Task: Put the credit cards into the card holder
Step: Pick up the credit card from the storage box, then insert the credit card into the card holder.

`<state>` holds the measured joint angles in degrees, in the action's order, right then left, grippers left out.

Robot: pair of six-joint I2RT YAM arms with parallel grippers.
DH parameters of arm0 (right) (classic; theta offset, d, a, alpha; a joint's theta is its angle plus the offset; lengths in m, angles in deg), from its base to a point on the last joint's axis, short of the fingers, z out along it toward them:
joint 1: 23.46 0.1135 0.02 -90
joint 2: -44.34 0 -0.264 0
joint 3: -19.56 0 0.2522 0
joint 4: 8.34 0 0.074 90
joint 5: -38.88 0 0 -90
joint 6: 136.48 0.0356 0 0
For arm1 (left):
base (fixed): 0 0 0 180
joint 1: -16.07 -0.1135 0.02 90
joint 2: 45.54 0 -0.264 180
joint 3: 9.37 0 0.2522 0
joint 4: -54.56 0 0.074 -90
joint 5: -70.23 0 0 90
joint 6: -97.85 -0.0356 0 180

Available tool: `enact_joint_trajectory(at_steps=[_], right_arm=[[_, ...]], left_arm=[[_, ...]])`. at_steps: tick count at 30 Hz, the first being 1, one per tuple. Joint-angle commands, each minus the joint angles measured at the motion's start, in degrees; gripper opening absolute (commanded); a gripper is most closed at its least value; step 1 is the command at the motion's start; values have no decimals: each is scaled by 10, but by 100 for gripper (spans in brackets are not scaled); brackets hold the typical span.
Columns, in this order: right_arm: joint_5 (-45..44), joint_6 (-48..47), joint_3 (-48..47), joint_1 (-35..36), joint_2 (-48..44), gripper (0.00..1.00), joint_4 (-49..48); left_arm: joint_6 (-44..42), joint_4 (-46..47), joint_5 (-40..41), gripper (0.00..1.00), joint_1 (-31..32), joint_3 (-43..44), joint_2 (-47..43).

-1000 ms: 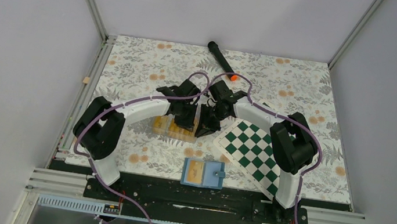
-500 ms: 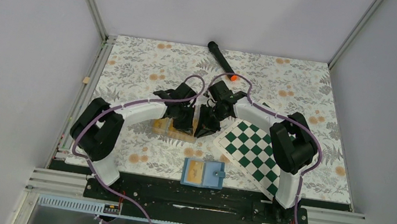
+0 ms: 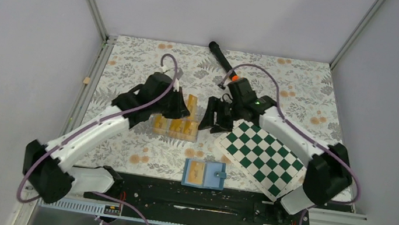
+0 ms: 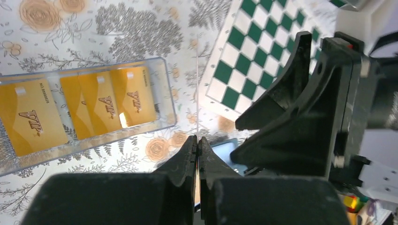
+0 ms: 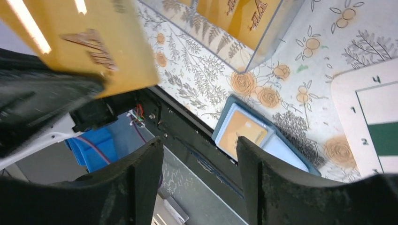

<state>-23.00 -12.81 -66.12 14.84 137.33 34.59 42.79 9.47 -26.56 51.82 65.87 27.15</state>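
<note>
Inspector: Grippers?
Clerk: Left gripper [image 4: 197, 143] is clamped shut on one credit card [image 3: 190, 102], raised near the clear tray [image 4: 166, 101]. Right gripper [image 5: 198, 143] is spread wide and empty.
Inspector: Card holder [image 3: 214, 176]?
Clerk: It lies open at the near edge, with a second credit card [image 3: 195, 172] in it.

Chessboard [image 3: 256, 153], clear tray [image 4: 165, 93], black rod [image 3: 221, 58], floral cloth [image 3: 133, 62]

Narrow gap between right claw [image 3: 214, 124] and tray [image 3: 175, 136]
</note>
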Motion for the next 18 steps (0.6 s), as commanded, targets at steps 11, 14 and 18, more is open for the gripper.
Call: enact_joint_trajectory(at_steps=[11,14,18], right_arm=[[67,28,278,-53,-284,71,-33],[67,41,345,-54,-308,70,-57],[71,59,407,-54,-310,65,-98]], left_arm=[[232,384,-224,0,3,-353,-269],[275,472,-233,0,12,-427,-283],[328,569,-214,0,42,-496,-261]])
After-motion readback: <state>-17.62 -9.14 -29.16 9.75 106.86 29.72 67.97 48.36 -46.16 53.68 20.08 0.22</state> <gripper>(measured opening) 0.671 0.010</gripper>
